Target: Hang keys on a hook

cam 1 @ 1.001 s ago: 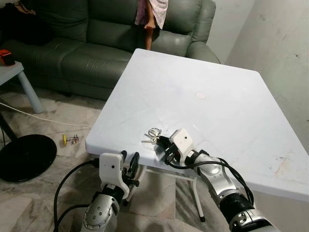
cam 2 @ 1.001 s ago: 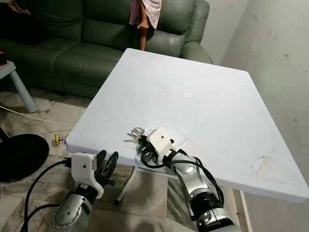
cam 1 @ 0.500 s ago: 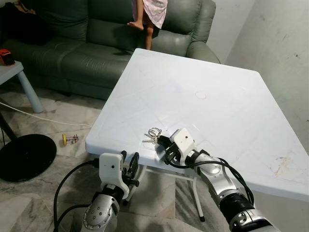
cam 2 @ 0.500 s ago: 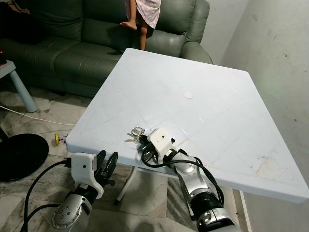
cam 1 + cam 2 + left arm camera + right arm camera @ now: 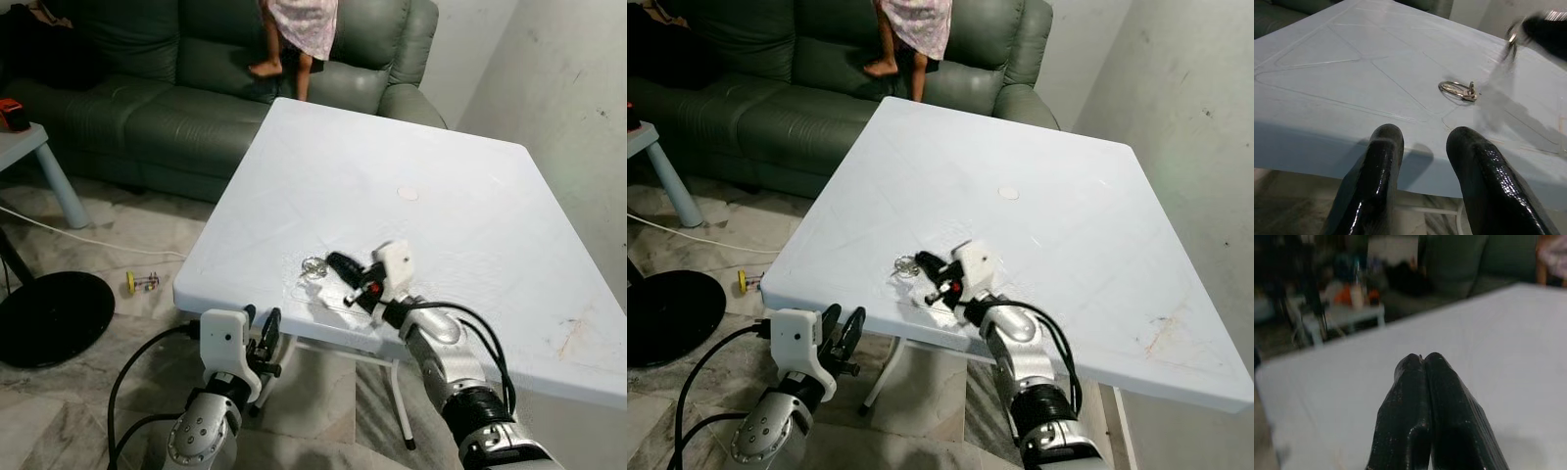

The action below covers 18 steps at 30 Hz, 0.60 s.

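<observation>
The keys are a small bunch of metal rings and keys near the front left corner of the white table [image 5: 460, 225]. One ring [image 5: 1457, 89] lies flat on the tabletop, seen as a ring [image 5: 312, 265] just left of my right fingertips. My right gripper [image 5: 335, 261] is tilted up over the table with its fingers pressed together [image 5: 1421, 357]. A glinting ring and a blurred streak of keys [image 5: 1509, 40] hang from its tip. My left gripper [image 5: 263, 331] is held open at the table's front edge, its fingers [image 5: 1382, 147] pointing at the bunch.
A green sofa [image 5: 147, 108] stands behind the table, and a person's legs [image 5: 279, 44] are on it. A small pale side table [image 5: 29, 147] is at the left. On the floor lie a black round base [image 5: 49, 313] and a white cable [image 5: 88, 240]. A wall [image 5: 578, 88] is close on the right.
My right gripper has swung up and to the right, away from lying over the bunch. The keys are now blurred in motion beneath its tip. The person on the sofa has shifted.
</observation>
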Available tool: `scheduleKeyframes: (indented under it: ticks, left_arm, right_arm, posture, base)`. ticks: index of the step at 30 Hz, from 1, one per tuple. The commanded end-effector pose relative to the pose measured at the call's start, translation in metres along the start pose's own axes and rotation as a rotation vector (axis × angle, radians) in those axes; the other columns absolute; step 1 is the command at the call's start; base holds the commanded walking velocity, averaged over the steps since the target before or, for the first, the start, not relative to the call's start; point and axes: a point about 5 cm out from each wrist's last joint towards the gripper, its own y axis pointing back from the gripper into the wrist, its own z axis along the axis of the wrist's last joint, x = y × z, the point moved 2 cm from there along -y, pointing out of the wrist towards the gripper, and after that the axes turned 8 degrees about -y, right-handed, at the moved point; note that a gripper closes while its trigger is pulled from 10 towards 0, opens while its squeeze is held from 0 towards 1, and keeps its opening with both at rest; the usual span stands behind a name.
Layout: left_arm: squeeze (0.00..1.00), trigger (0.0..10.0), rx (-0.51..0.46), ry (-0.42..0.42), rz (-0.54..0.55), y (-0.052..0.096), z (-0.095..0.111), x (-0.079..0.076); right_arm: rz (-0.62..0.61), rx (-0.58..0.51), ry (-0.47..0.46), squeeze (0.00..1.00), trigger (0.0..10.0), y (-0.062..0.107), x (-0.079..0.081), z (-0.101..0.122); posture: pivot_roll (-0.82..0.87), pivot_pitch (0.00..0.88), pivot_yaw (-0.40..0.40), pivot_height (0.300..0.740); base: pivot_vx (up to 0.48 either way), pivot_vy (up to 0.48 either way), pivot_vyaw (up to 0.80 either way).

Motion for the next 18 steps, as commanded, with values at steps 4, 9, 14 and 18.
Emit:
scheduleKeyframes:
  ticks: [4,9,14,18]
  left_arm:
    - [0.0,10.0,-0.01,0.01,0.007,-0.003,0.004,0.002]
    - [0.0,10.0,-0.013,0.009,0.032,-0.006,0.005,0.009]
    - [0.0,10.0,-0.007,0.0,0.053,-0.008,0.004,0.015]
    - [0.0,10.0,-0.005,-0.006,0.068,-0.01,0.004,0.02]
  right_arm:
    - [-0.056,-0.113,-0.019,0.0,10.0,0.002,-0.01,0.021]
    - [-0.078,-0.141,-0.003,0.0,10.0,0.005,-0.01,0.025]
    - [-0.097,-0.163,-0.015,0.0,10.0,0.006,-0.01,0.028]
    - [-0.126,-0.19,-0.03,0.0,10.0,0.008,-0.011,0.034]
  posture:
    - [0.18,0.041,-0.15,0.74]
    - [0.18,0.037,-0.152,0.74]
    - [0.18,0.031,-0.151,0.74]
    - [0.18,0.027,-0.152,0.74]
  base:
    - [0.0,0.0,0.0]
    - [0.0,0.0,0.0]
    - [0.0,0.0,0.0]
    - [0.0,0.0,0.0]
